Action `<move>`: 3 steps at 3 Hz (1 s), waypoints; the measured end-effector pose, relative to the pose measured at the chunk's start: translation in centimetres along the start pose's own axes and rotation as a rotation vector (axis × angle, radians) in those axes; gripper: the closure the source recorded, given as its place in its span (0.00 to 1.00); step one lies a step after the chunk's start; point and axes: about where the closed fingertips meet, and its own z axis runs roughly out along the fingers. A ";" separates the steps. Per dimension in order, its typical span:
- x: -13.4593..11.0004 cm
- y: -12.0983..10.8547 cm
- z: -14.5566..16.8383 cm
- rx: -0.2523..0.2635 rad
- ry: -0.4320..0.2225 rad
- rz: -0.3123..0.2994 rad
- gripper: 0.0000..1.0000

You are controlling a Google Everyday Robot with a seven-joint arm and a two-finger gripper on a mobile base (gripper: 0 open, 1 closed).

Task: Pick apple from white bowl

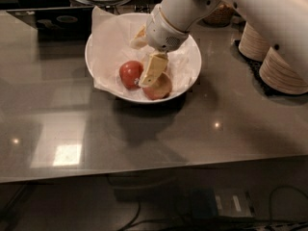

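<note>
The robot arm (250,8) has a smooth, glossy white shell made of thick, rounded segments. Some small dark round dots sit along its surface, like screw holes. The wrist (171,23) is a wide white cylinder with a thin tan ring around it, and its lower end has a grey speckled patch. Below it comes the gripper (151,71), pale cream-yellow, flat and narrowing toward its tip. It is low inside the white bowl (88,61).
</note>
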 end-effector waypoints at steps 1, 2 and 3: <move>-0.5 -1.5 1.9 -0.017 -0.009 -0.020 0.35; -0.3 -1.7 2.5 -0.024 -0.006 -0.017 0.34; 0.3 -1.7 3.5 -0.042 -0.001 -0.003 0.33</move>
